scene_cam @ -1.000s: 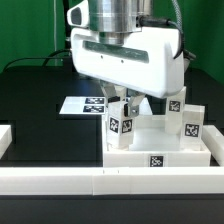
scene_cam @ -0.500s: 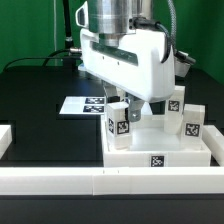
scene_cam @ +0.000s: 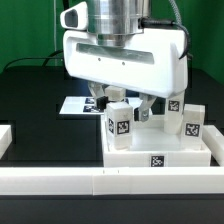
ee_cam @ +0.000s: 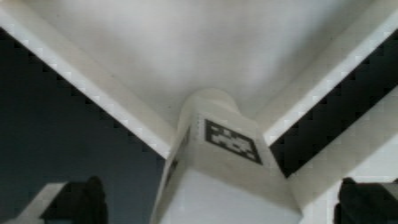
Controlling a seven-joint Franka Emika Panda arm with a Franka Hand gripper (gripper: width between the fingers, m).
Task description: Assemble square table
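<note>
Four white block legs show on the square tabletop (scene_cam: 160, 160), which sits against the long white border rail (scene_cam: 60, 181) at the near edge of the black table (scene_cam: 30, 100). One leg (scene_cam: 119, 127) stands upright on the tabletop's corner toward the exterior view's left, its black-and-white tag facing the camera. A second leg (scene_cam: 192, 122) stands upright near the corner at the exterior view's right, and a third leg (scene_cam: 172, 105) peeks out just behind it, only its top hidden by the arm's housing. The tabletop's front rim carries its own small tag. Right above the first leg hangs the gripper (scene_cam: 125, 103), its jaws spread apart with one finger on each side of the leg's top; from the outside I cannot tell whether the fingers (scene_cam: 145, 106) touch it. In the wrist view the same leg (ee_cam: 222, 150) rises up the middle of the picture with its tag showing, and the two dark fingertips (ee_cam: 75, 197) sit well out to either side with a gap between them and the leg, so nothing is clamped. Behind the arm, on the dark table, lies the marker board (scene_cam: 78, 105), flat, with part of its tags covered by the gripper body.
</note>
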